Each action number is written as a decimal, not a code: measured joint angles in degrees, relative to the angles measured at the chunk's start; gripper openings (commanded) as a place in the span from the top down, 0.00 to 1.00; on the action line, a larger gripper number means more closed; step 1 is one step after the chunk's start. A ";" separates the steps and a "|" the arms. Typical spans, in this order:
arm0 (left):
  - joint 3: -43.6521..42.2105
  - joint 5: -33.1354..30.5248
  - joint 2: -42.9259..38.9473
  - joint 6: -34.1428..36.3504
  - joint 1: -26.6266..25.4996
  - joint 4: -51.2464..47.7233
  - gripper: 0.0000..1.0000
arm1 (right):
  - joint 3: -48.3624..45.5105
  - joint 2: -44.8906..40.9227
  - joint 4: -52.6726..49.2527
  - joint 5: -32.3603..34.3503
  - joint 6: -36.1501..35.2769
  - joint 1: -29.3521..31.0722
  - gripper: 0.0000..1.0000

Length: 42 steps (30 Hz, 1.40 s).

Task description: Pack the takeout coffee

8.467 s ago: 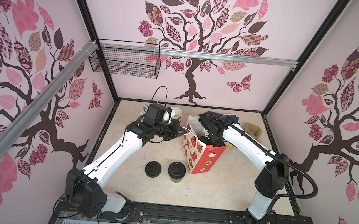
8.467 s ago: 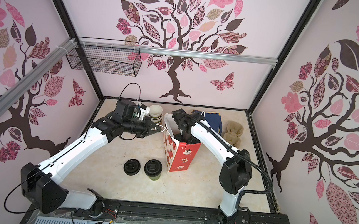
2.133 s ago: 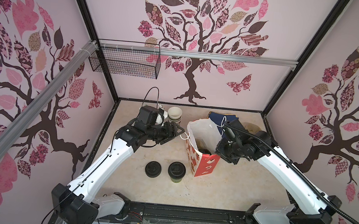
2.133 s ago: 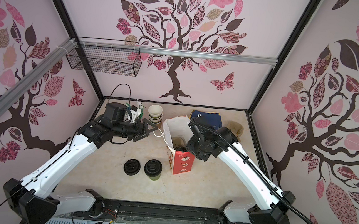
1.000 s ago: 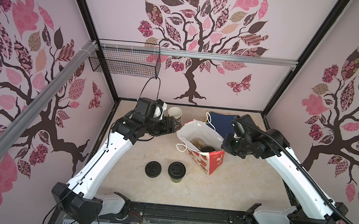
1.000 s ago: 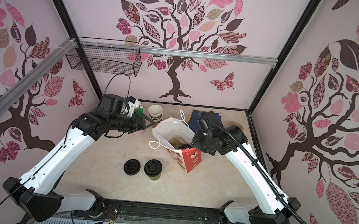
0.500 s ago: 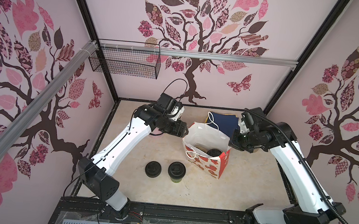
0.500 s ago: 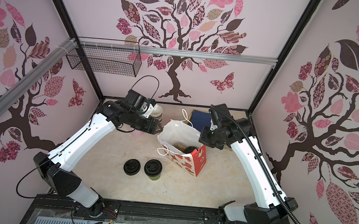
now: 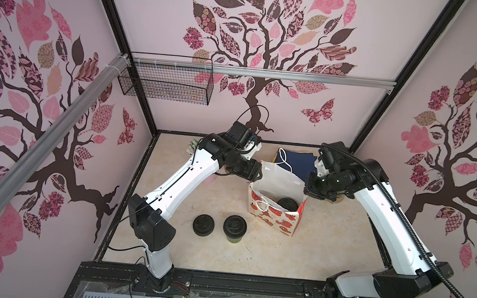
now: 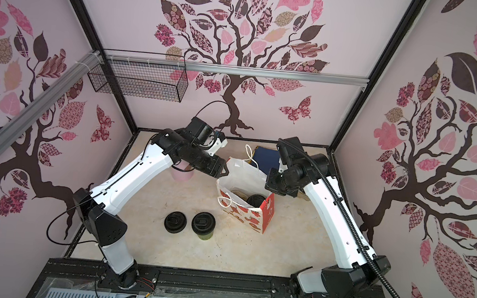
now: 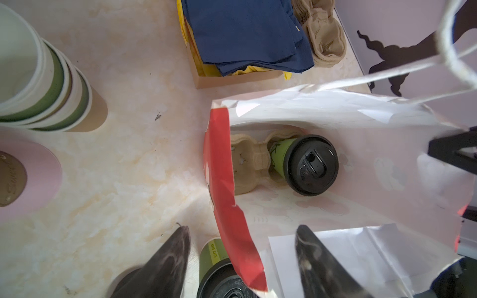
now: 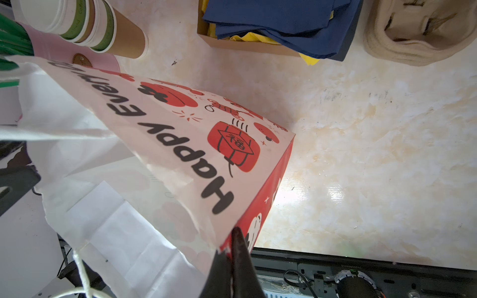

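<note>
A white paper bag [image 9: 269, 186] with red sides stands open mid-table. Inside it one takeout coffee [image 11: 307, 165], green with a black lid, sits in a brown pulp carrier [image 11: 245, 167]; in both top views only its lid [image 10: 256, 201] shows. The other takeout coffee [image 9: 234, 227] stands on the table in front of the bag. My left gripper [image 11: 242, 228] is open, its fingers straddling the bag's red side wall [image 11: 227, 206] at the left rim. My right gripper [image 12: 233, 240] is shut on the bag's right rim corner [image 12: 224, 232].
A squat stack of black lids [image 9: 203, 225] stands left of the outer cup. At the back are stacked paper cups [image 11: 38, 77], a pink cup [image 11: 25, 175], a box of navy napkins [image 11: 245, 38] and spare pulp carriers [image 11: 325, 38]. A wire basket [image 9: 165, 83] hangs on the back wall.
My left arm swung a little right at the bag's left rim, and its jaws narrowed a little. The right gripper kept its hold and the bag shifted slightly right.
</note>
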 measured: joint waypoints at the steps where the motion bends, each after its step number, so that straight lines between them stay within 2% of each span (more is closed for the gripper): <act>1: 0.57 -0.98 0.35 0.17 -0.17 -0.48 0.38 | 0.02 0.02 0.00 0.26 -0.04 -0.02 0.93; 6: 3.02 -4.37 2.91 0.81 -0.26 -1.86 0.50 | 0.28 0.48 -0.02 0.83 -0.17 -0.17 0.84; 13: 6.25 -5.16 6.75 -0.26 -0.72 -1.79 0.63 | 3.52 0.72 -0.59 1.07 -0.11 -0.90 0.59; 19: 7.56 -5.14 7.54 -1.46 -0.72 -1.57 0.73 | 8.26 0.42 -2.25 1.18 0.39 -1.66 0.51; 22: 7.65 -5.11 7.54 -1.86 -0.72 -1.40 0.71 | 8.33 -0.04 -3.10 1.20 0.70 -1.68 0.47; 24: 7.65 -5.07 7.56 -2.16 -0.72 -1.31 0.58 | 7.45 -0.79 -3.23 1.18 0.98 -1.68 0.46; 27: 7.76 -5.01 7.67 -2.08 -0.74 -1.18 0.56 | 4.90 -2.82 -3.52 1.07 1.57 -1.68 0.46; 31: 9.25 -6.10 8.70 -1.90 -1.27 -1.27 0.61 | 2.89 -4.98 -3.96 0.70 2.40 -1.68 0.46; 42: 11.61 -13.22 10.71 -1.51 -3.74 -2.45 0.87 | 1.73 -6.54 -3.93 0.31 3.74 -1.68 0.46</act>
